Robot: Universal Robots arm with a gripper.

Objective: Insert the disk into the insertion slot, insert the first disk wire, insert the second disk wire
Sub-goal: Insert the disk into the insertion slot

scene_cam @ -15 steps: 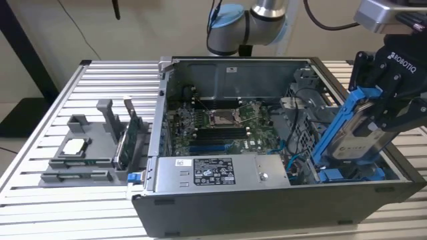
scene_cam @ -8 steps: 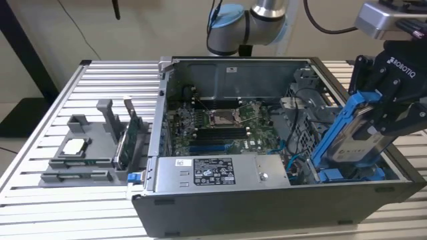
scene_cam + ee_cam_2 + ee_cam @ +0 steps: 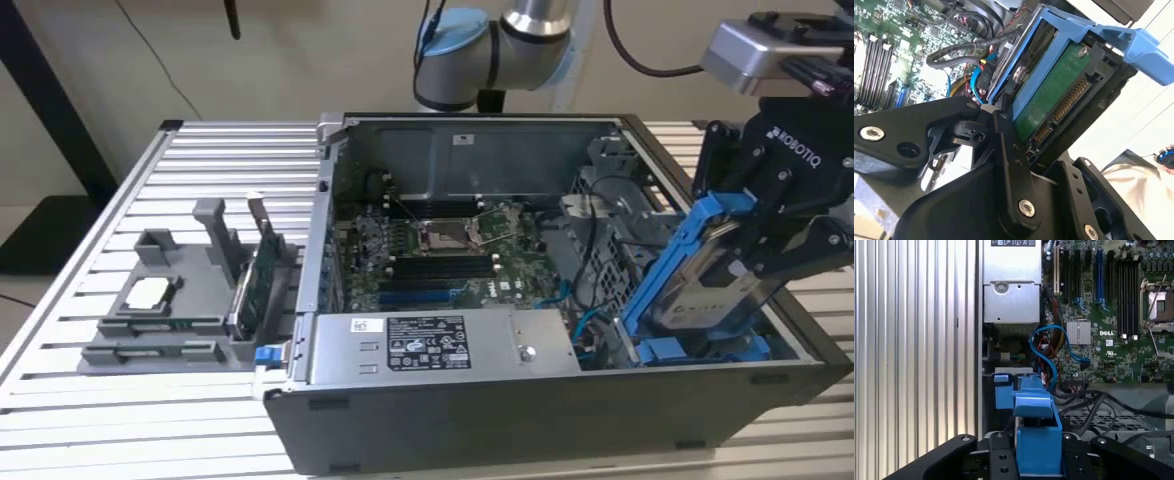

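You see the disk (image 3: 707, 295) silver-grey in a bright blue frame, the gripper (image 3: 763, 245) black, the motherboard (image 3: 447, 245) green, the table (image 3: 134, 180) silver-ribbed.

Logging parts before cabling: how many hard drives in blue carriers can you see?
1: the disk, tilted, held by the tool at the insertion slot, at the exterior view's right. Another may be hidden inside the case.

The disk (image 3: 707, 298) held tilted at the insertion slot (image 3: 714, 350)
Silver-grey in a blue carrier, it is held steeply tilted, lower end at the blue-fitted bay in the case's (image 3: 534, 430) corner, exterior view's right.
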